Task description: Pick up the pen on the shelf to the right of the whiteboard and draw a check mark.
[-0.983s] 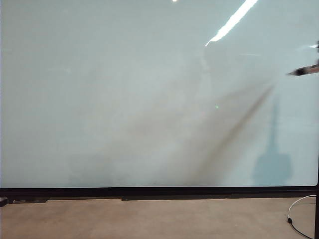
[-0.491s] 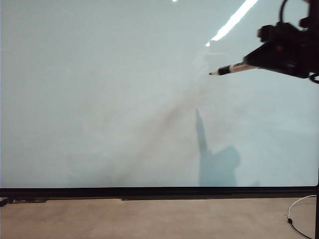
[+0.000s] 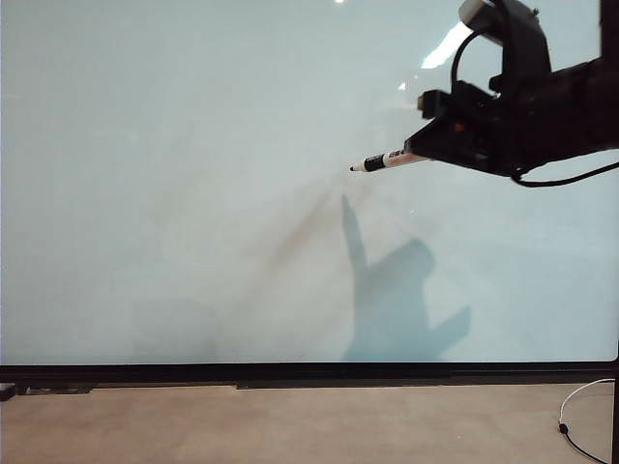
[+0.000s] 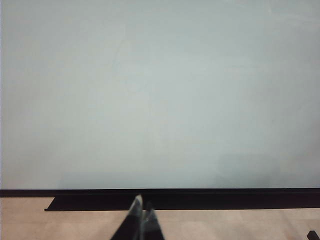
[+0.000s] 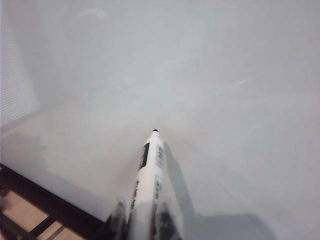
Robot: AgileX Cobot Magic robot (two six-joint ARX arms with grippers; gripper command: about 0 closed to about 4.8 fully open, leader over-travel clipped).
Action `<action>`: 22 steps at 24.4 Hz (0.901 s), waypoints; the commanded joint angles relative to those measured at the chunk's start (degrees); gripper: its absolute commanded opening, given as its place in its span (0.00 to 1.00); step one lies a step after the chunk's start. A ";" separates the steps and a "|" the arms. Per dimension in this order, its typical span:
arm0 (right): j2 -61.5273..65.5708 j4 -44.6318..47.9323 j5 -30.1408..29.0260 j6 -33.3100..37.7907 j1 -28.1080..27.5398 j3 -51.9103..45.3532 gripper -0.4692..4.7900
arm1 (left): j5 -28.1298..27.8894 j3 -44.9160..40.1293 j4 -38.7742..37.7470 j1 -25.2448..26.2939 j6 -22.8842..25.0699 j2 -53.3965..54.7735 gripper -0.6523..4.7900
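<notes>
- The right arm [image 3: 542,106] reaches in from the upper right of the exterior view, its black body stretched toward the middle of the whiteboard [image 3: 193,193].
- The right claw [image 3: 435,143] is clamped on the pen [image 3: 390,159], gripping the rear of the barrel; in the right wrist view the two fingers [image 5: 117,220] sit on either side of the white barrel [image 5: 148,185].
- The pen points leftward and slightly down in the exterior view, dark tip leading, over the upper middle part of the board.
- Whether the tip touches the board surface cannot be told; the right wrist view shows the tip near it, with the pen's shadow just beside the barrel.
- A dark shadow [image 3: 387,300] of arm and pen falls on the board below the claw.
- The left claw [image 4: 139,220] shows only in the left wrist view, low in front of the board's black lower frame [image 4: 200,192]; its two fingertips are together with nothing between them.
- Count: one pen, one whiteboard, two claws, one arm seen in the exterior view.
- The board face carries faint grey smears and a bright ceiling-light reflection [image 3: 445,43].
- A cable [image 3: 580,406] lies on the brown floor [image 3: 290,425] at the lower right, apart from the pen.
</notes>
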 commanded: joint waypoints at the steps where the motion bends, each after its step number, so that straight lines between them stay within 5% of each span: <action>1: 2.69 2.80 -0.39 0.00 1.31 1.99 0.07 | 0.00 0.15 0.72 -0.02 0.24 0.02 0.11; 22: 4.28 3.91 1.40 -2.62 2.29 4.52 0.07 | 0.00 0.15 0.72 -0.02 0.24 0.02 0.11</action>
